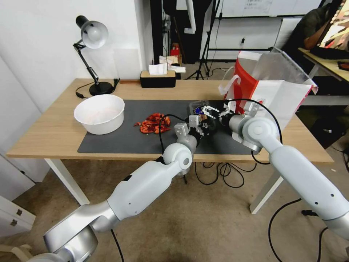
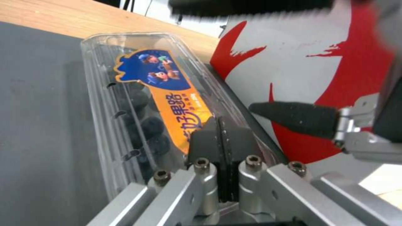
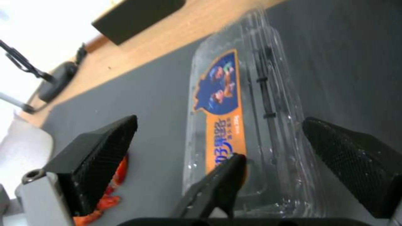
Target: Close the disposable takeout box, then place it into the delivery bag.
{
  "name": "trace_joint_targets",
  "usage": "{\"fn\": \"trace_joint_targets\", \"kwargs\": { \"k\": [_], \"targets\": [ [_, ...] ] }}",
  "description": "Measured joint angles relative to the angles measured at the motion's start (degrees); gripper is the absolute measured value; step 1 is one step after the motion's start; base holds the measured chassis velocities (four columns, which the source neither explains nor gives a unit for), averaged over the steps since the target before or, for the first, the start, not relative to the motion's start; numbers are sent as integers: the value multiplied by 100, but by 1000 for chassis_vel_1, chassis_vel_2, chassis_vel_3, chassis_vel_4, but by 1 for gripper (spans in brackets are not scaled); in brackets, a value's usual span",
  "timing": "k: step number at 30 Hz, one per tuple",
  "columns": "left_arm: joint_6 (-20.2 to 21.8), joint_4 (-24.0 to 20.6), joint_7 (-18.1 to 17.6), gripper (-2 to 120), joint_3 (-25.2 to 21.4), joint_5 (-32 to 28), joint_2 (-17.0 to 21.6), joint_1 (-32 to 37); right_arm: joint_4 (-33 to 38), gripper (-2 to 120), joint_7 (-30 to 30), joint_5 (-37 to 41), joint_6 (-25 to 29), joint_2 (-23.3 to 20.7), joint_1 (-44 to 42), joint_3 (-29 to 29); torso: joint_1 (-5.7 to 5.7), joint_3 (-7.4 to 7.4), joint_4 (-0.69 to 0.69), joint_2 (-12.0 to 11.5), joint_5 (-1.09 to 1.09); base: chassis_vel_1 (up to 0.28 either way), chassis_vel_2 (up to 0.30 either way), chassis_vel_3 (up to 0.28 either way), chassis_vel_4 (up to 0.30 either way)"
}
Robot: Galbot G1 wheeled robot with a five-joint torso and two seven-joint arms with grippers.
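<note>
Pressed together, the left gripper (image 2: 220, 138) fingers rest on the near end of the small clear plastic clamshell box with dark berries and an orange-blue label (image 2: 159, 103), while the right gripper (image 3: 226, 147) hangs wide open over it. The box lies on the dark grey mat (image 1: 120, 138), the white-and-red paper delivery bag (image 1: 276, 87) at its 2 o'clock

Right gripper (image 3: 222, 147), pads spread wide, straddling the closed clear takeout box (image 3: 251, 103) with blue-and-orange label on the dark mat (image 3: 138, 94); left gripper (image 3: 222, 185), pads together, touching the lid; red scraps (image 3: 111, 194) beside.
</note>
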Motion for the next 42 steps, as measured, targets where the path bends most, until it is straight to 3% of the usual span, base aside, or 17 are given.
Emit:
{"fn": "trace_joint_targets", "kwargs": {
  "k": [20, 42],
  "targets": [
    [-1, -54, 26, 0, 15, -76, 107, -19, -397, 100, 116, -153, -379, 112, 333, -218, 0, 0, 0, 0, -1, 0, 0, 0, 0],
    [5, -134, 26, 0, 7, -94, 130, 31, -775, 100, -30, 138, -1208, 44, 636, -369, -1, 0, 0, 0, -1, 0, 0, 0, 0]
  ]
}}
